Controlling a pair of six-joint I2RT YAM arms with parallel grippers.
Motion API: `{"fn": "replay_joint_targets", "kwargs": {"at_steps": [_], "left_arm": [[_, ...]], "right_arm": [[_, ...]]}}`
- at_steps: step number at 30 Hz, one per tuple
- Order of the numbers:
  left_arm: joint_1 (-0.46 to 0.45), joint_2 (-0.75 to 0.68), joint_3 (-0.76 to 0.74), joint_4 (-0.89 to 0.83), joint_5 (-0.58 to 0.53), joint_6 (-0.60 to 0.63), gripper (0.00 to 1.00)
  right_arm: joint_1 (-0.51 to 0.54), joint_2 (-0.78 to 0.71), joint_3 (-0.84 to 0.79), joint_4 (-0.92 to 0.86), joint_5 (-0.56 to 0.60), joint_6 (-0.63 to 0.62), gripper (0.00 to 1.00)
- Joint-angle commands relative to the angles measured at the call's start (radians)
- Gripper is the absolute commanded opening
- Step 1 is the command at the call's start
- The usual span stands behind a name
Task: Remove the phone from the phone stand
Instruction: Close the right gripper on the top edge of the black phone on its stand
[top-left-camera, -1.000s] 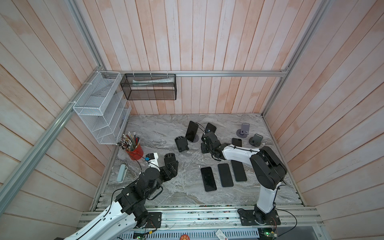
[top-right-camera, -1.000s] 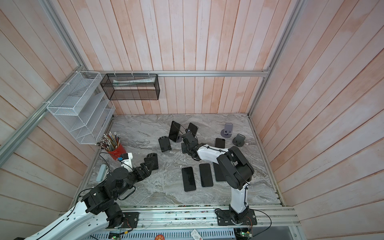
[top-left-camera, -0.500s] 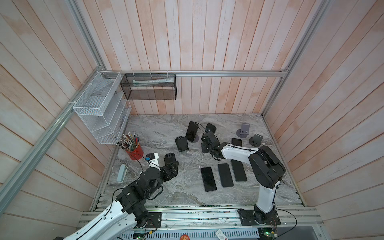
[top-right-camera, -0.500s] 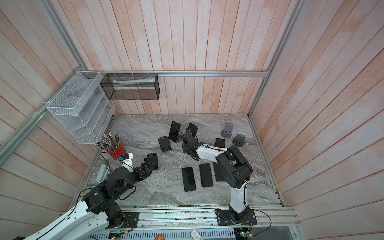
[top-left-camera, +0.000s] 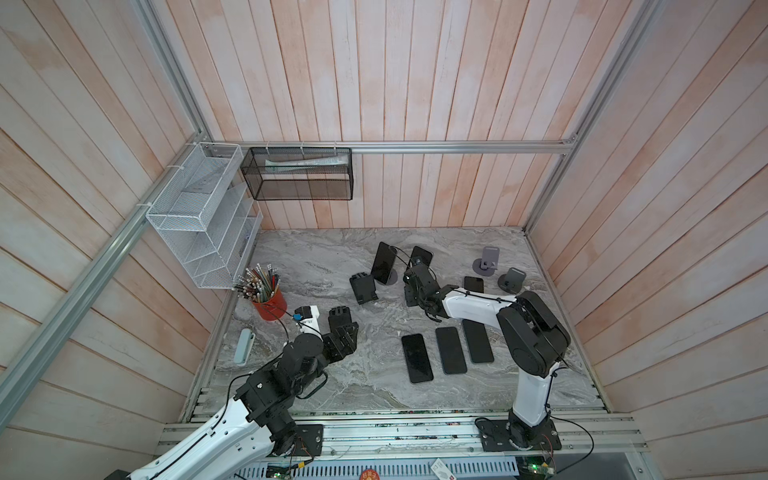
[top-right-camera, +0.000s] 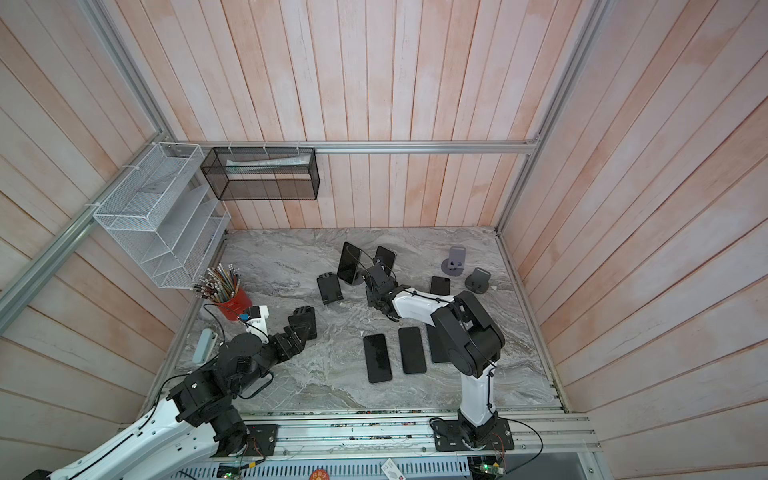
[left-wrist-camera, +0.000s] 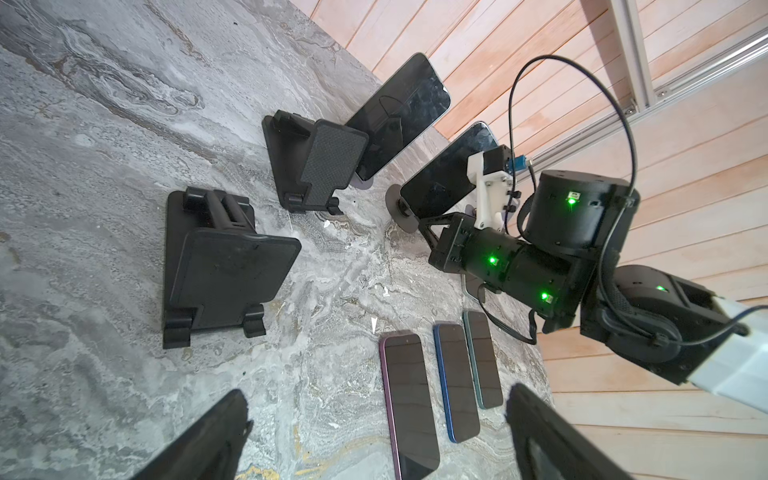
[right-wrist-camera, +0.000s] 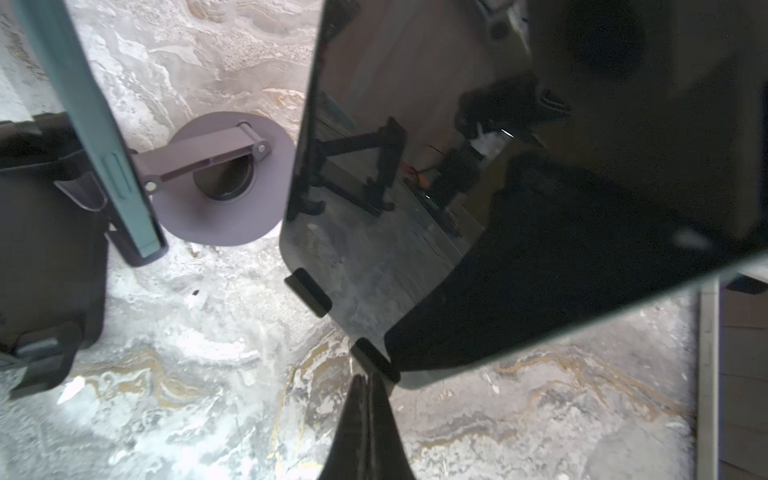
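Your right tool (right-wrist-camera: 366, 388), its fingers pressed together and holding nothing, points at the lower edge of the glossy black slab phone (right-wrist-camera: 519, 187), just beside one dark lip of the dark round-based phone stand (right-wrist-camera: 376, 361); whether it touches you cannot tell. The phone leans tilted in that stand toward the back of the grey marbled tabletop (top-left-camera: 332, 257). Your left tool (left-wrist-camera: 376, 399), spread wide and empty, hovers near the front left, well apart.

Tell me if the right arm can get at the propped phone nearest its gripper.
Probably yes: the right gripper sits at the lower edge of the phone, nothing between. Its jaws are shut, so they must open first.
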Motion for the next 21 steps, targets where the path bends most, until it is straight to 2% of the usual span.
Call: {"fn": "replay_joint_targets", "kwargs": {"at_steps": [1,21], "left_arm": [[0.004,-0.004,-0.007,0.020,0.009,0.008,0.98],[0.005,-0.009,-0.003,0.011,0.008,0.008,0.98]], "right_arm": [[0.006,0.020,0.026,-0.034,0.036,-0.010,0.00],[-0.020,0.008,0.012,-0.055,0.073,-0.007,0.00]]}}
